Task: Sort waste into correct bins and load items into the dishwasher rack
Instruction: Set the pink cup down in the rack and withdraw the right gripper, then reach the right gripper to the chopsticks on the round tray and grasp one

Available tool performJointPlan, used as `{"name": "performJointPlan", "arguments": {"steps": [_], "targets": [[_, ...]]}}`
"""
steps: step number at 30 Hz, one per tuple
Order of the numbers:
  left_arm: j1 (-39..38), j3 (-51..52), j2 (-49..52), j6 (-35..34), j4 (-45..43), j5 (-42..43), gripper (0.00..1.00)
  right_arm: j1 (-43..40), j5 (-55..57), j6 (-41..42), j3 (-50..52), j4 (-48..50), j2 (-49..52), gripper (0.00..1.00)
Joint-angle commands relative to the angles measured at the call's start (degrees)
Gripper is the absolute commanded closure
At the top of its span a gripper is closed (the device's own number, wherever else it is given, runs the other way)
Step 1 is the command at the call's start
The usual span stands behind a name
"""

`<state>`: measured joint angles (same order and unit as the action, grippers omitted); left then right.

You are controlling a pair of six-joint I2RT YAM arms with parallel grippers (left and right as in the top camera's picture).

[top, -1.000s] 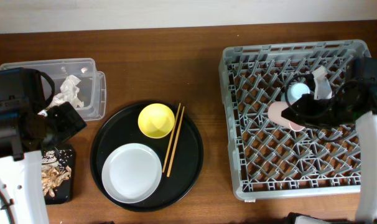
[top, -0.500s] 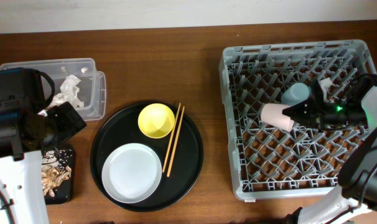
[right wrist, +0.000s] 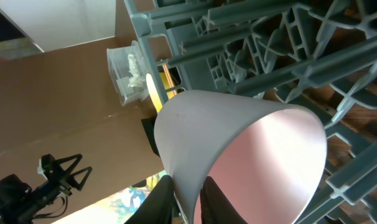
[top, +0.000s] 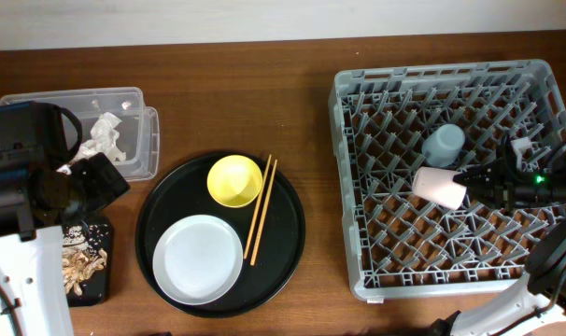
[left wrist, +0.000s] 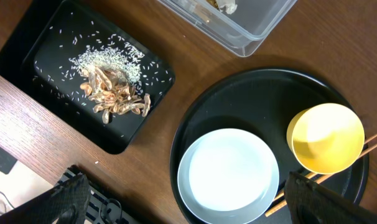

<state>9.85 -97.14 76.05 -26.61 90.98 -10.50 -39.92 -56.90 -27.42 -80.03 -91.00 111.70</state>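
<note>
The left gripper [left wrist: 188,190] hangs spread wide and empty near the shallow black rectangular tray [left wrist: 123,134] holding brown food scraps [left wrist: 114,99]. Farther right, the small pink cup [top: 439,186] lies on its side over the large grey plastic dishwasher rack [top: 344,187], its rim loose between the right gripper's slightly open fingers.

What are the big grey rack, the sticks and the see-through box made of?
The rack looks like moulded plastic: uniform matte grey, with a lattice of pegs. The chopsticks are probably wood or bamboo: pale tan with no shine. The box seems to be clear, glossy plastic, since the napkin shows through its walls.
</note>
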Motion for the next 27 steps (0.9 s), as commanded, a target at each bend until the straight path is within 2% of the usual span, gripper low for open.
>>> {"name": "performJointPlan", "arguments": {"steps": [1, 5, 17, 22, 27], "targets": [[0.35, -0.61, -0.70, -0.52, 0.00, 0.20, 0.01, 0.87, 4.02, -0.66, 0.33, 0.15, 0.63, 0.83], [0.35, -0.61, -0.70, -0.52, 0.00, 0.20, 0.01, 0.46, 4.55, 0.17, 0.31, 0.22, 0.63, 0.83], [0.35, -0.61, -0.70, -0.52, 0.00, 0.20, 0.01, -10.34, 14.56, 13.05, -2.34, 0.55, -4.48, 0.82], [0.35, -0.61, -0.70, -0.52, 0.00, 0.20, 0.01, -12.28, 18.88, 18.14, -5.35, 0.52, -11.63, 0.79], [0.35, -0.61, -0.70, -0.52, 0.00, 0.20, 0.01, -10.60, 19.04, 18.97, -5.90, 0.37, -21.77, 0.79]]}}
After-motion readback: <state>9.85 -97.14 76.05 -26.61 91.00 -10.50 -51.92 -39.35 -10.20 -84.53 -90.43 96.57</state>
